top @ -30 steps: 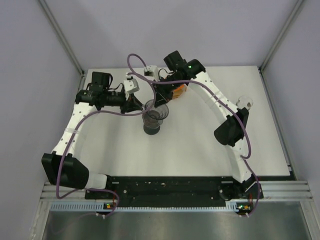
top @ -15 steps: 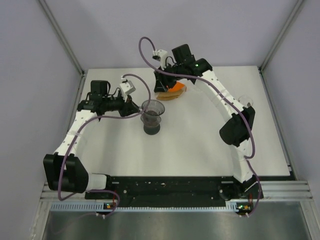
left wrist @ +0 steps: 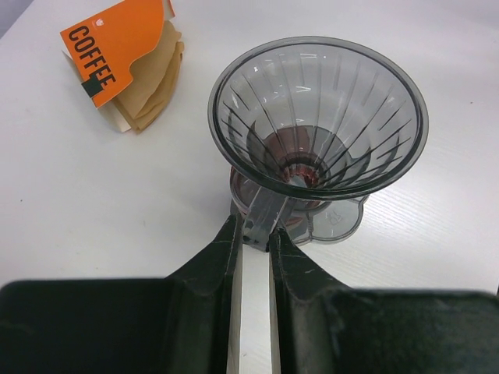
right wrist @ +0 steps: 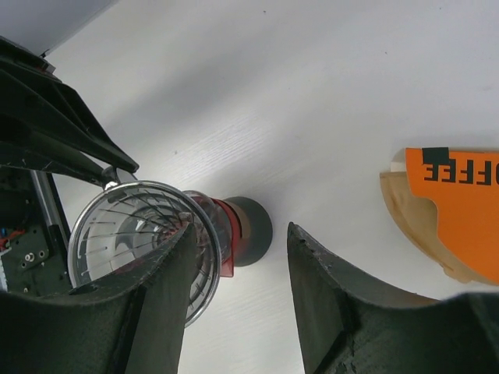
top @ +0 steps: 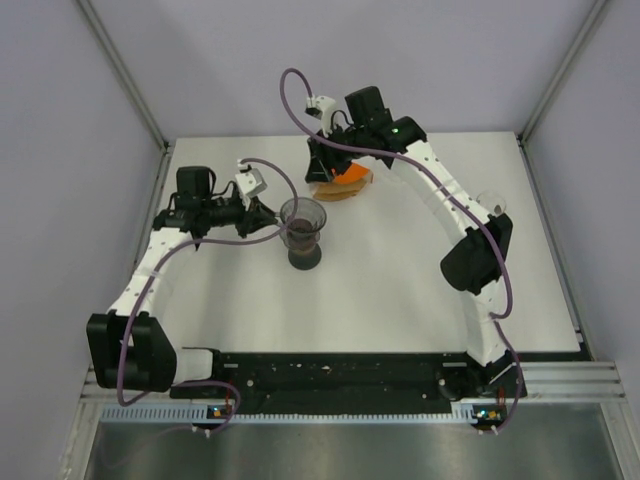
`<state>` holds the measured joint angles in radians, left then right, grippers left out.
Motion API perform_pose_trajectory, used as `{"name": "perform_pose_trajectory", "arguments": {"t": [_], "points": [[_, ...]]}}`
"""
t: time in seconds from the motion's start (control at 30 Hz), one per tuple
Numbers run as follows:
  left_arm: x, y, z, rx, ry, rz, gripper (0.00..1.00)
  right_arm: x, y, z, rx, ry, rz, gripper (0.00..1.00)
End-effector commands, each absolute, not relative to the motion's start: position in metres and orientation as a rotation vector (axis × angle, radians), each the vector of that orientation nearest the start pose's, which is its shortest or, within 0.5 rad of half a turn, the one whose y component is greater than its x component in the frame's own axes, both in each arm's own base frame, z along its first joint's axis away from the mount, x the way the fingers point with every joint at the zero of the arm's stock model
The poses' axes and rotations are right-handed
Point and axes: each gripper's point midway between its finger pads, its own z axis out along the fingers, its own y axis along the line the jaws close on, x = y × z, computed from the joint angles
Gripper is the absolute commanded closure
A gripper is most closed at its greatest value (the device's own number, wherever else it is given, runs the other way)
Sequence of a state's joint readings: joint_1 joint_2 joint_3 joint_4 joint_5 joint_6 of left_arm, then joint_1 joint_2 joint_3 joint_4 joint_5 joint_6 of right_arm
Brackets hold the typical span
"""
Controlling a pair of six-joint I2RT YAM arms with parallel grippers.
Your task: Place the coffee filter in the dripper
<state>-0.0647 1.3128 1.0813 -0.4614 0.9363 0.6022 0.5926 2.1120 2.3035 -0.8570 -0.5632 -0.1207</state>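
Not there yet with the coffee filter stack (left wrist: 152, 87): tucked in the orange COFFEE sleeve (left wrist: 109, 47), lying flat near the far edge of the worktop (top: 400, 290), roughly midway along it. Not lifted, not in the dripper (left wrist: 320, 117) either. Empty clear ribbed cone there, upright on its dark base (top: 303, 260), left of centre and a bit nearer than the sleeve. So pretty much everything left to do: pull one filter out, bring it over, seat it in the cone. As for the left gripper (left wrist: 256, 234): pinched almost closed on the handle tab (left wrist: 261, 214), steadying the dripper by the look of it. And the right gripper (right wrist: 240, 230): partly open, carrying nothing, hanging above the far edge right by the sleeve, apparently not touching the paper.
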Motion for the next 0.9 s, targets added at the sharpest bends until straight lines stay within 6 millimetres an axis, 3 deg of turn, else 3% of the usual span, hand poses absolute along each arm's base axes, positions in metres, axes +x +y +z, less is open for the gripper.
{"name": "perform_pose_trajectory", "arguments": {"t": [0.0, 0.17, 0.33, 0.53, 0.67, 0.87], "points": [[0.329, -0.144, 0.211, 1.117, 1.658, -0.653, 1.00, 0.381, 0.373, 0.317, -1.064, 1.886, 0.922, 0.50], [0.332, -0.143, 0.199, 1.090, 1.661, -0.650, 1.00, 0.374, 0.372, 0.310, -1.061, 1.918, 0.958, 0.47], [0.333, -0.144, 0.199, 1.092, 1.645, -0.653, 1.00, 0.363, 0.372, 0.292, -1.057, 1.982, 0.990, 0.40], [0.334, -0.140, 0.192, 1.113, 1.648, -0.619, 1.00, 0.350, 0.372, 0.289, -1.060, 1.995, 0.993, 0.33], [0.332, -0.139, 0.186, 1.125, 1.669, -0.621, 1.00, 0.355, 0.368, 0.288, -1.035, 2.010, 0.952, 0.28], [0.332, -0.134, 0.193, 1.107, 1.711, -0.599, 0.74, 0.366, 0.365, 0.301, -0.986, 1.992, 0.898, 0.29]]}}
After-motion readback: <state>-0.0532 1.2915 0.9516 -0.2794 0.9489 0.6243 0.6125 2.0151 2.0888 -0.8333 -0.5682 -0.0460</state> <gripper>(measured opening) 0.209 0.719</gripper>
